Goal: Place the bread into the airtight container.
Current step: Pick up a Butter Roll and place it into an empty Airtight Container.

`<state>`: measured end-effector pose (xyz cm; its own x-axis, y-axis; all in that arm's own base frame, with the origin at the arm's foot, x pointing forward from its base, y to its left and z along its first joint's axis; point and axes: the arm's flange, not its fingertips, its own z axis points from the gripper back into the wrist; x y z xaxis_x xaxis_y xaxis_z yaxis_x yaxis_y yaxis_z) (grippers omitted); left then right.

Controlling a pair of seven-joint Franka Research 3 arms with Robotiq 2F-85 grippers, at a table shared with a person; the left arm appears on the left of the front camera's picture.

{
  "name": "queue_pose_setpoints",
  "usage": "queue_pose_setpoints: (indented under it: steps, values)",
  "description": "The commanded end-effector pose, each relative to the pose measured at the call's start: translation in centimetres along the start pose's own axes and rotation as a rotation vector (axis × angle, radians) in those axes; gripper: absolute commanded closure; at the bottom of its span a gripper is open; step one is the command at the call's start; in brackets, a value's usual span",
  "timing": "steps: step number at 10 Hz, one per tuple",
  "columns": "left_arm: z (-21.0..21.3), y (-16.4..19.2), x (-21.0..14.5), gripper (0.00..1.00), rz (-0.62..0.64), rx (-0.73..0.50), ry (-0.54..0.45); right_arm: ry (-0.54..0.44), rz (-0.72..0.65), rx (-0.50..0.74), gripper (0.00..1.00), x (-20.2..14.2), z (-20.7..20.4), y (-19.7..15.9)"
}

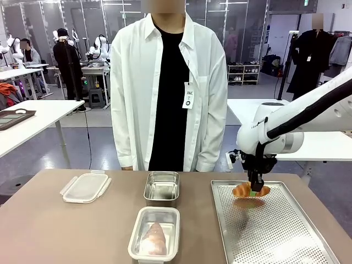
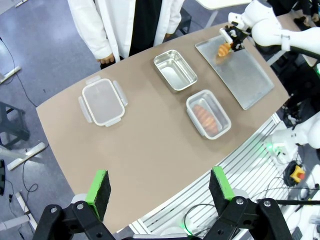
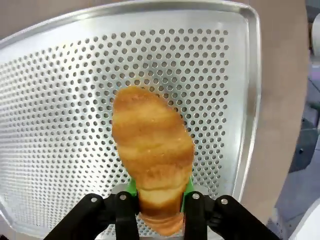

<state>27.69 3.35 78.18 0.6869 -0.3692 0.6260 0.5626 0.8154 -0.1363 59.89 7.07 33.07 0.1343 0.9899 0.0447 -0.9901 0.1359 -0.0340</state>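
Bread: one croissant, pinched between pads of right gripper, over perforated tray. Left gripper: wide apart, empty, above table.

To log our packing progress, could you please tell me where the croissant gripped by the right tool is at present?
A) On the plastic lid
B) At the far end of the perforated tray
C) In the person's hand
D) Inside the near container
B: the right tool is clamped on the croissant at the far end of the perforated tray, well apart from the near container.
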Motion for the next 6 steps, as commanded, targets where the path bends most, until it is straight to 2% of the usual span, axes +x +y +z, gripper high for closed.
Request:
queue_pose_setpoints:
  steps: [1, 3, 6]
  values:
    - [0.2, 0.1, 0.0, 0.00, -0.022, -0.004, 0.003, 0.022, -0.043, -0.017, 0.66, 1.6, 4.3, 2.2]
    - [0.2, 0.1, 0.0, 0.00, -0.022, -0.004, 0.003, 0.030, -0.077, -0.025, 0.66, 3.5, 8.4, 4.4]
    - [0.2, 0.1, 0.0, 0.00, -0.022, -0.004, 0.003, 0.016, -0.083, -0.038, 0.66, 6.6, 11.3, 6.2]
